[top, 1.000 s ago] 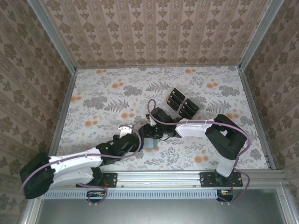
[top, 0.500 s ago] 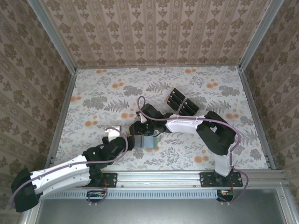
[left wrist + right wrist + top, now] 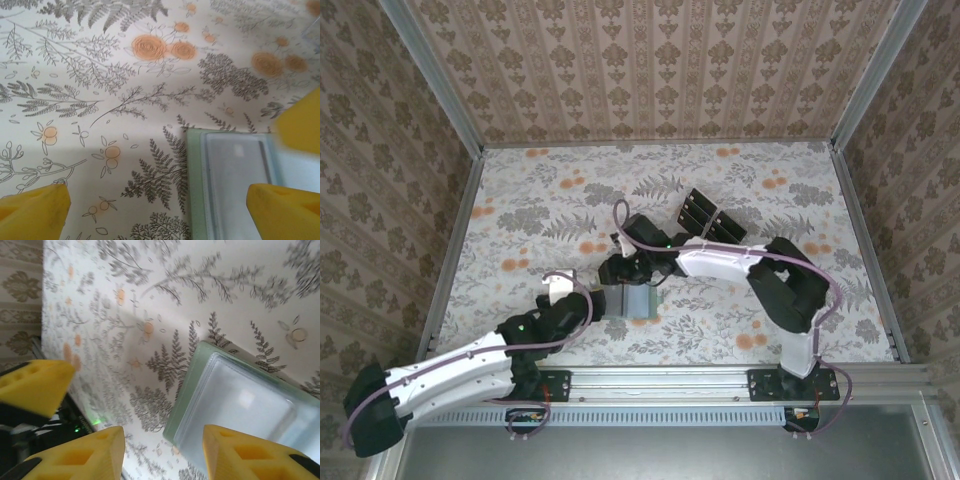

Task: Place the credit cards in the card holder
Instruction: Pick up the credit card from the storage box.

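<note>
Sage-green card holder (image 3: pixel 638 303) is lying released: you're pulling the wide-open left gripper (image 3: pixel 602 308) back, while your right gripper (image 3: pixel 620 270) is hovering over it, parted and carrying no card.

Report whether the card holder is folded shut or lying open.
Open, it seems: the card holder lies flat on the table with its paler inner face up, framed by a green rim.

left pincer (image 3: pixel 160 212) and right pincer (image 3: pixel 162 450) crowding card holder (image 3: pixel 638 301), table (image 3: pixel 520 220) open far left
</note>
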`<act>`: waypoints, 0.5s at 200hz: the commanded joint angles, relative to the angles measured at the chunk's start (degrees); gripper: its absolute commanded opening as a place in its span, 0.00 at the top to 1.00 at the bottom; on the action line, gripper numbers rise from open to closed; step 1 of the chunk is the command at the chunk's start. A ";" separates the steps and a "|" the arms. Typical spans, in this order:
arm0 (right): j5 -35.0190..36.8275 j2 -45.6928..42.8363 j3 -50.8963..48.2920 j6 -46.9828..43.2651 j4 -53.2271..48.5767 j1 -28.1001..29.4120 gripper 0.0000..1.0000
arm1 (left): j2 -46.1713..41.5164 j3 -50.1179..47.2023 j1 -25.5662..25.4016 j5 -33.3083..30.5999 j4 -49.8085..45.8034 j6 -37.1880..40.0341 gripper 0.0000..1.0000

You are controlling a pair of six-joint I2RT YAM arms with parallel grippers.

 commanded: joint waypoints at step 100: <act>41.15 -20.56 -3.95 -26.72 -35.33 -16.72 0.56 | 13.77 9.79 10.83 11.32 0.02 7.34 0.00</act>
